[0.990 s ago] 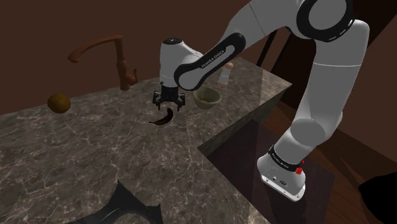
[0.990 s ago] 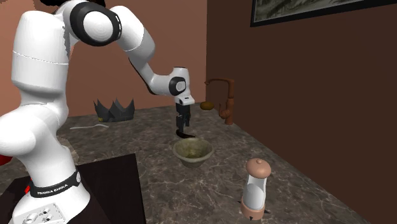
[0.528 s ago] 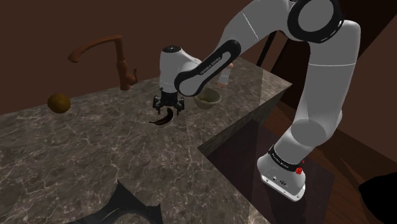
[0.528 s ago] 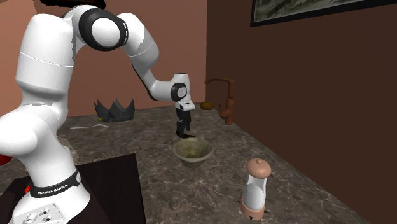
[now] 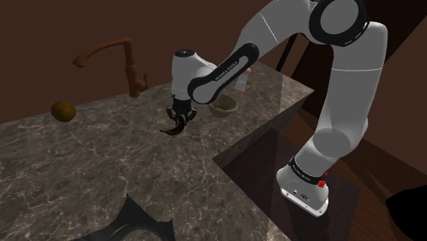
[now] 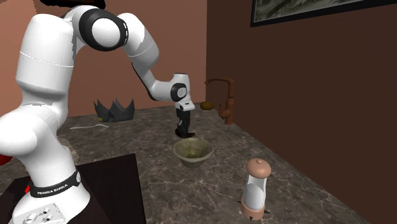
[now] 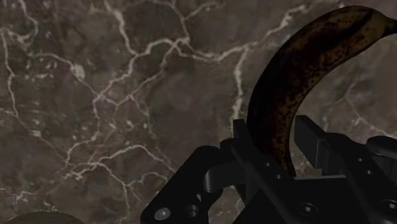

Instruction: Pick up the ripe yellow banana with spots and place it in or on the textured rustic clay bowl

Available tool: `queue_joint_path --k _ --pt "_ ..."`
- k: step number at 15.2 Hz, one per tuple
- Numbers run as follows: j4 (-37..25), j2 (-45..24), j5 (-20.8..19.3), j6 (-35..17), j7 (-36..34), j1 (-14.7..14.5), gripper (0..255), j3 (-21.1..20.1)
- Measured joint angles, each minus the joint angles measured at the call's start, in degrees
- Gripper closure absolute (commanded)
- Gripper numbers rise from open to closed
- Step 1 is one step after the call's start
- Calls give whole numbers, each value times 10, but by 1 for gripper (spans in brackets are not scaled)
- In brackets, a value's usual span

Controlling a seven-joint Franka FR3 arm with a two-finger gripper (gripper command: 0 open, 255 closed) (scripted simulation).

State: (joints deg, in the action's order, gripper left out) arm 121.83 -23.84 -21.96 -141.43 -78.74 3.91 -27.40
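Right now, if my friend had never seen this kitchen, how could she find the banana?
Look at the dark marble counter with the brown tap at its back. Near the bowl, the black gripper clasps the banana. It is the only long, curved thing, brownish with dark spots, unlike the round brown fruit and the round bowl.

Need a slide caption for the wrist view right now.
Black gripper clasping a brown, spotted banana, dark veined counter behind.

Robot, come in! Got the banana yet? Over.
Gripper shut on banana. Banana dark brown, spotted, low at the counter. Nothing between it and the bowl. Over.
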Motion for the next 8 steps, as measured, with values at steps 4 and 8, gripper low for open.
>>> queue_joint_path --k 4,8 --pt "0 0 0 0 0 0 255 0" --pt "0 3 3 3 1 1 255 -2"
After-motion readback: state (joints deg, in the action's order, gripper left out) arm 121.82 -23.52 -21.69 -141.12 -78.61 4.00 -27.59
